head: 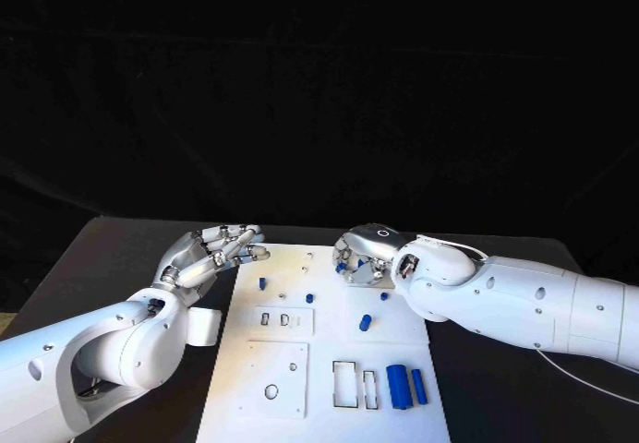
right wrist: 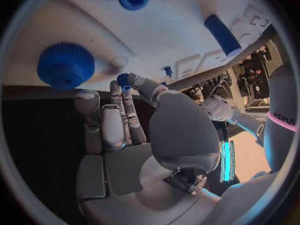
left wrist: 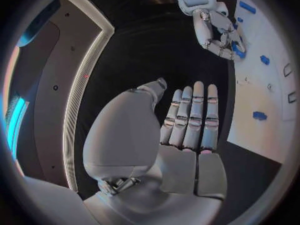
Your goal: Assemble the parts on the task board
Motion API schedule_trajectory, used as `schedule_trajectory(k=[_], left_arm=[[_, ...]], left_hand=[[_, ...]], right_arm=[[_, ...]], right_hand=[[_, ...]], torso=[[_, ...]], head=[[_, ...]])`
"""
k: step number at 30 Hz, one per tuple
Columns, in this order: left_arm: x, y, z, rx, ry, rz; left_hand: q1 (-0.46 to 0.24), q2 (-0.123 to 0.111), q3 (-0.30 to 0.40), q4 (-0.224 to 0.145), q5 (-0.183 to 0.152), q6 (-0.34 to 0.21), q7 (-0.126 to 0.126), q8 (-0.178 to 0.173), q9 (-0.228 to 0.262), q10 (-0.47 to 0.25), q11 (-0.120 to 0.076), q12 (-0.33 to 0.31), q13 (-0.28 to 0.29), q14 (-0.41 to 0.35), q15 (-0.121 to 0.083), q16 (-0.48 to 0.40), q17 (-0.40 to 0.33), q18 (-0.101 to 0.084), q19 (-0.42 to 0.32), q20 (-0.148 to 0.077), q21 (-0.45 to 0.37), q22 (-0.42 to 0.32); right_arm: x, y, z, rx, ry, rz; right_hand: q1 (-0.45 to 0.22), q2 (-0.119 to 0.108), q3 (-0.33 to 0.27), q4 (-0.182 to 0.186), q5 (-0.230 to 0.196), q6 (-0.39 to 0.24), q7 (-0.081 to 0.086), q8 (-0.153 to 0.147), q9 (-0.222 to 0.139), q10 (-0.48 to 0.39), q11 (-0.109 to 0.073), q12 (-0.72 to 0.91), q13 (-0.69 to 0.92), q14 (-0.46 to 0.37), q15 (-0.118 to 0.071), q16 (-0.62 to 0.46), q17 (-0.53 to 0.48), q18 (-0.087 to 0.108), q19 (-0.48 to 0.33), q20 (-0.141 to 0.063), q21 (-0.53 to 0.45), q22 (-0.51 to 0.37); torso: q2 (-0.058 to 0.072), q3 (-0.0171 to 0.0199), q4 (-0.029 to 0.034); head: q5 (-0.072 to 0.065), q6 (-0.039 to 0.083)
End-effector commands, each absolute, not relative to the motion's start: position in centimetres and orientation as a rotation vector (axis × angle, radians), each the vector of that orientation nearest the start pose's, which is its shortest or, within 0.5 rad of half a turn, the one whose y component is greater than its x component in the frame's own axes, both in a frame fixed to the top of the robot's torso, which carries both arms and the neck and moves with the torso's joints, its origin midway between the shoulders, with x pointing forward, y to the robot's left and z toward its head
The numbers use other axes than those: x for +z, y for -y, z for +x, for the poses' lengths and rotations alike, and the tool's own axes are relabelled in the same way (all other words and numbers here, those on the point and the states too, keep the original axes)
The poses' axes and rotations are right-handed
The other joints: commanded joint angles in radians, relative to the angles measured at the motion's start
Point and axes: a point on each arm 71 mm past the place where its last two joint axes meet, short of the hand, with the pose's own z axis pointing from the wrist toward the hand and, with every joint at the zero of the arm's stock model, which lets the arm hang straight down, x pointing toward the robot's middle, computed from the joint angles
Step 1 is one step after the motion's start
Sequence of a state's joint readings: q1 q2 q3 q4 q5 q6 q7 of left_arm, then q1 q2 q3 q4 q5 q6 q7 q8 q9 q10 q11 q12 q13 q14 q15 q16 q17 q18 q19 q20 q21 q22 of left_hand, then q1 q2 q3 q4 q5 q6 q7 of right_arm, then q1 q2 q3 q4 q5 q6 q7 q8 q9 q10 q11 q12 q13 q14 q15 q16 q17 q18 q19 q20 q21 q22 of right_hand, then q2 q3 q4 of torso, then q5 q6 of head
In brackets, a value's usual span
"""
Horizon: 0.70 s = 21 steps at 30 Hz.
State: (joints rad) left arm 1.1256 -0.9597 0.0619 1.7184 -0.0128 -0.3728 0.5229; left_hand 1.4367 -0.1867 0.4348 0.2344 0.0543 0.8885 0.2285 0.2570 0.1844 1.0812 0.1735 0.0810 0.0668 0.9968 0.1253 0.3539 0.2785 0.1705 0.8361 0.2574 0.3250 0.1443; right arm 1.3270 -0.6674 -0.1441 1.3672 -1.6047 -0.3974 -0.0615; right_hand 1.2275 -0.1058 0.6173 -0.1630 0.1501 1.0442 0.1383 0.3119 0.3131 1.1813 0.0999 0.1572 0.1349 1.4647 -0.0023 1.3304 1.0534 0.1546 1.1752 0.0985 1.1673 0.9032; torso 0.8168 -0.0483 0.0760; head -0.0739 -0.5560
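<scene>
— Nearest the head camera, what lies on the task board [head: 253, 406]?
— Two blue cylinders [head: 406, 385], side by side beside the rectangular slots.
— And the right hand [head: 367, 263]?
— It hangs over the board's far edge, fingertips pinching a small blue part [right wrist: 123, 79]; its shape is mostly hidden. A blue gear [right wrist: 65, 65] lies nearby.
— The left hand [head: 210, 254]?
— Fingers extended together, holding nothing, just off the board's left edge.
</scene>
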Motion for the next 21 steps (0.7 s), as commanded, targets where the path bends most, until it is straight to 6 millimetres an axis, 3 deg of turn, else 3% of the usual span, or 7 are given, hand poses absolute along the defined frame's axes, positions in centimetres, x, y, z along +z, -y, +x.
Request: schedule_trajectory(k=[1, 21], left_arm=[[-14.9, -21.3, 45.3, -1.674, -1.237, -1.064], [-14.8, -21.1, 45.2, -1.682, -1.241, -1.062]], left_hand=[[-0.01, 0.002, 0.003, -0.005, -0.004, -0.007, 0.011, -0.004, -0.001, -0.002, 0.003, -0.006, 0.001, -0.006, 0.003, -0.006, 0.001, 0.01, -0.006, -0.002, -0.007, -0.001], [-0.01, 0.002, 0.003, -0.006, -0.004, -0.008, 0.011, -0.004, -0.001, -0.003, 0.004, -0.007, 0.001, -0.007, 0.003, -0.007, 0.001, 0.01, -0.007, -0.001, -0.008, -0.001]], right_arm=[[-15.3, 14.9, 52.1, 0.574, -1.427, -0.375], [-14.6, 12.6, 53.2, 0.583, -1.32, -0.313]], right_hand=[[0.024, 0.015, 0.002, 0.0, 0.001, 0.004, -0.001, 0.006, 0.002, 0.041, -0.033, 0.006, 0.017, 0.021, -0.008, 0.003, -0.002, -0.02, 0.002, -0.002, 0.002, -0.001], [0.02, 0.01, 0.003, 0.001, -0.004, -0.003, -0.001, 0.007, 0.008, 0.037, -0.032, 0.005, 0.018, 0.02, -0.008, 0.004, -0.005, -0.019, -0.003, -0.002, 0.0, -0.003]], torso=[[0.003, -0.0007, 0.0005], [0.01, -0.0019, 0.008]], head=[[0.001, 0.004], [0.001, 0.008]])
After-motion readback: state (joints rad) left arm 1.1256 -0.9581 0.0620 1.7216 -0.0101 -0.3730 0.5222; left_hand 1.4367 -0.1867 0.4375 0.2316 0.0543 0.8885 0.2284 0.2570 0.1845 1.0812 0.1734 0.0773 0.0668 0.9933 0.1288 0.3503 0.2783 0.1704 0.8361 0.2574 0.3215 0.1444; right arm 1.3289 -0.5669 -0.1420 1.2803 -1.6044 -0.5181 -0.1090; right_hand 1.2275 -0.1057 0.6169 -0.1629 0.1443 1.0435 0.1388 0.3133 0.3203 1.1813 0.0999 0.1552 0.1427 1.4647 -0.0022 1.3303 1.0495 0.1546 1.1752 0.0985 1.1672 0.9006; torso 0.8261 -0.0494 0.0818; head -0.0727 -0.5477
